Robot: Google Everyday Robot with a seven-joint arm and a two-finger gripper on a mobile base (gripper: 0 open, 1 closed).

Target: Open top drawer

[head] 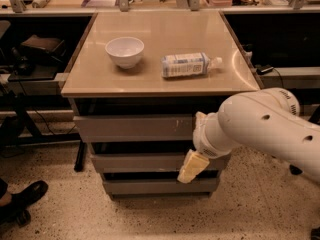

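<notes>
The top drawer [132,128] is the widest of three grey metal drawers under a beige tabletop [150,79], with small pale marks right of centre. Its front looks flush with the frame. My white arm comes in from the right and covers the drawer's right end. My gripper [193,167] has pale yellow fingers and hangs in front of the middle drawer [137,162], below the top drawer's right part. I cannot see whether it touches any drawer.
A white bowl [124,51] and a plastic bottle [188,65] lying on its side sit on the tabletop. A bottom drawer [145,186] lies under the middle one. A person's black shoe [22,199] is at the lower left. Dark desks flank the cabinet.
</notes>
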